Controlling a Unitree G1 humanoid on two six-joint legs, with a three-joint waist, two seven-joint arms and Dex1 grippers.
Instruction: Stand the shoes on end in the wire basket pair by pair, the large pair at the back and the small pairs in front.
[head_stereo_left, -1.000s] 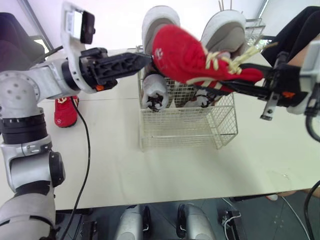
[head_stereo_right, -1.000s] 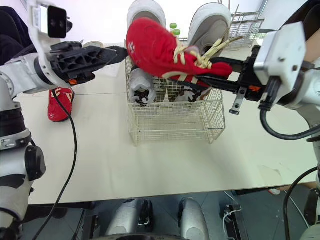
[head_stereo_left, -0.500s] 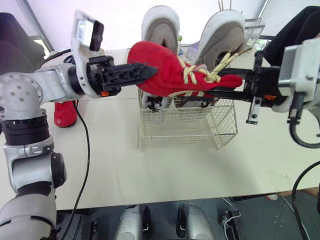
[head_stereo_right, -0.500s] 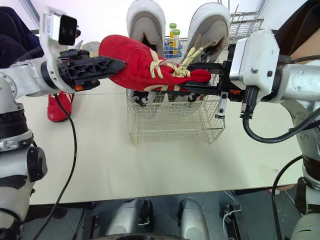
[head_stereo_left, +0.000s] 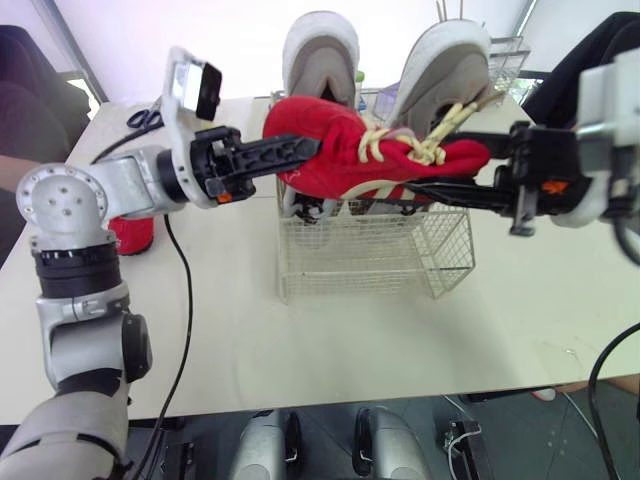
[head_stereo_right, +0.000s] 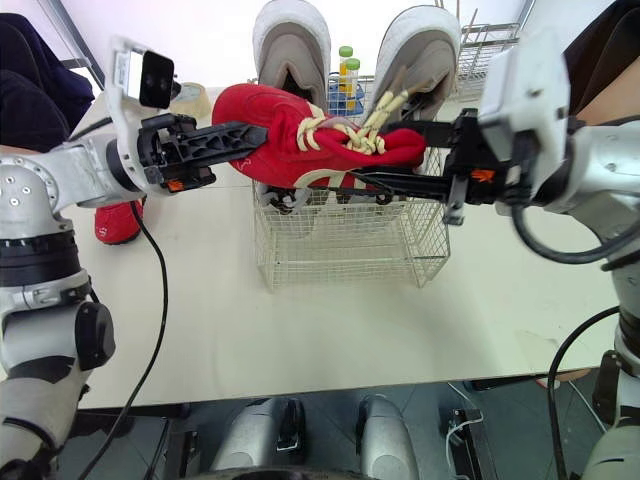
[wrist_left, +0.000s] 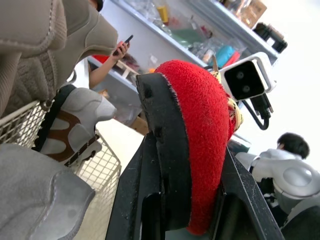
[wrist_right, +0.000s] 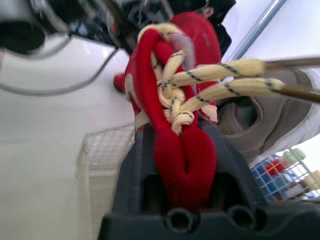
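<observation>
The red shoe (head_stereo_left: 350, 155) is hanging level above the wire basket (head_stereo_left: 370, 255), with the left claw (head_stereo_left: 305, 150) clamping its toe and the right claw (wrist_right: 182, 145) clenching its heel. While it is being tipped upright, the loose laces (head_stereo_left: 440, 125) risk snagging the rim, or the shoe risks toppling the grey shoes (head_stereo_left: 320, 45).

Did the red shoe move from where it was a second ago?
Yes. Against the wire basket, the red shoe shifted toward the robot's left and its toe dropped, leaving it level above the rim.
</observation>
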